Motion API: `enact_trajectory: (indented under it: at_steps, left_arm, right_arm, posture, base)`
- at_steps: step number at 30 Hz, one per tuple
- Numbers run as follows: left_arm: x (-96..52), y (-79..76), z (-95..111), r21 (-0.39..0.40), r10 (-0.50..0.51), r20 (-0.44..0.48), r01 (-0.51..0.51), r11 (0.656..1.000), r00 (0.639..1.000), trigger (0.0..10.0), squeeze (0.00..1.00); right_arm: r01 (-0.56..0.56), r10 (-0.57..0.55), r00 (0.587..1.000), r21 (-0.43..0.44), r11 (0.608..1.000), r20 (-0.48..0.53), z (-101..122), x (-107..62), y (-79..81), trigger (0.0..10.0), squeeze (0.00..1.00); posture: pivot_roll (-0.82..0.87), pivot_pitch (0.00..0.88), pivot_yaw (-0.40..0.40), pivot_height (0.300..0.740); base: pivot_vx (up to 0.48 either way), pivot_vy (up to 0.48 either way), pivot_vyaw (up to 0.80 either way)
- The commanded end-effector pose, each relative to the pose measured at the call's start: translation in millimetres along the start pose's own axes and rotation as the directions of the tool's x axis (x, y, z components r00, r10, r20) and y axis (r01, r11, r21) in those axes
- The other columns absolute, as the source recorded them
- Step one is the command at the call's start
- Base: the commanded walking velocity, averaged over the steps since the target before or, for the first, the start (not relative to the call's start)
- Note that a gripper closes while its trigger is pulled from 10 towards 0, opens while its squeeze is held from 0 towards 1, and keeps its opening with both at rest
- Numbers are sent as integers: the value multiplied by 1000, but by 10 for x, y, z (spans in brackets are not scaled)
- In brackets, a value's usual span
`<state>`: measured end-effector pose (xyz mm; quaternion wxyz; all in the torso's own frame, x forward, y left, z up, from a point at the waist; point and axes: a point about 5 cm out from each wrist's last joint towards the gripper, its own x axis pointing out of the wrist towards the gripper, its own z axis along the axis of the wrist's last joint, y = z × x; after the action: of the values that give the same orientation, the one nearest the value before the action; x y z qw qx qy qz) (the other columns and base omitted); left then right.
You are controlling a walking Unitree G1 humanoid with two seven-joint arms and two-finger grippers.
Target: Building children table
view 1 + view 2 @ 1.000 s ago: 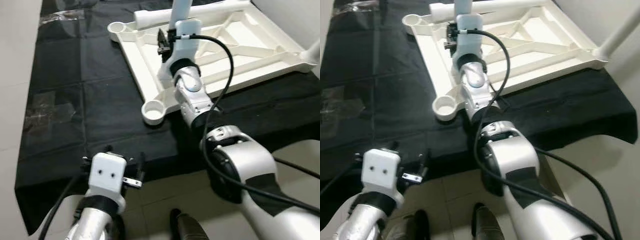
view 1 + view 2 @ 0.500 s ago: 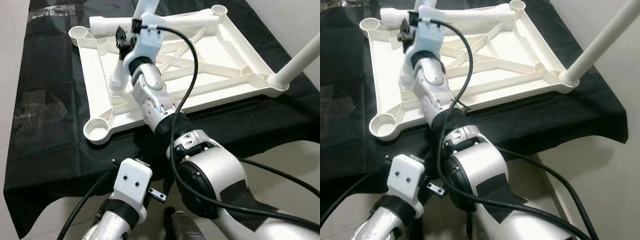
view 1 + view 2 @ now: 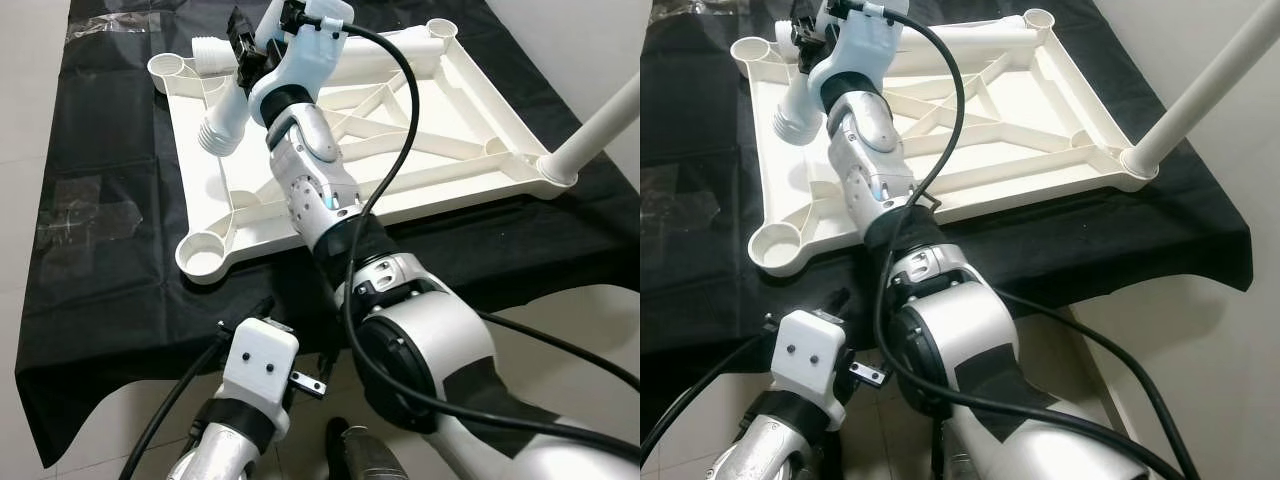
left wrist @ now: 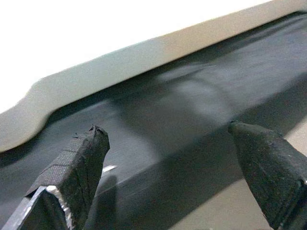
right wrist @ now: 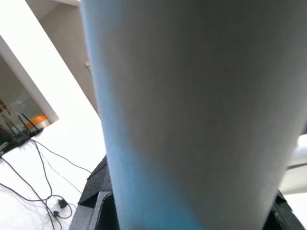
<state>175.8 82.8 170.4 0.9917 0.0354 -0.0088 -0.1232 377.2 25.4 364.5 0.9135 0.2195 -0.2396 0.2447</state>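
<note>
White table leg [image 3: 228, 112] in right tool [image 3: 247, 52]; left tool [image 4: 168, 158] wide.

The upturned table frame [image 3: 430, 120] and the leg [image 3: 225, 120] look like smooth white plastic, the cloth [image 3: 100, 250] under them matt black, the arms [image 3: 440, 350] glossy silver.

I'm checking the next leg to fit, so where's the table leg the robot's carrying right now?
The loose table leg is held in the right tool, tilted above the upturned tabletop's far-left part, its threaded end pointing down.
</note>
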Motion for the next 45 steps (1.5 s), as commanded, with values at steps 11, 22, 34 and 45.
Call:
enact_trajectory:
  at_steps: [11,22,34,45]
  left_arm:
    - [-96,294,101,182,193,90,-206,961,977,10000,0]
    - [-86,251,60,162,198,88,-211,964,976,10000,0]
    - [-109,280,28,158,214,70,-223,962,974,10000,0]
    - [-165,256,10,143,224,47,-229,963,973,10000,0]
  right_arm:
    - [-124,97,987,-222,967,-128,-233,-746,-1151,10000,0]
    - [-84,65,994,-220,972,-92,-113,-794,-1257,10000,0]
    - [-162,139,982,-189,969,-128,-30,-718,-1284,10000,0]
    - [-330,303,923,-82,941,-235,122,-813,-1556,10000,0]
  posture:
    - [119,131,-82,740]
    - [127,109,-72,740]
    - [132,124,-70,740]
    - [135,172,-61,740]
  base:
    - [0,0,72]
    - [0,0,790]
    - [0,0,177]
    - [0,0,0]
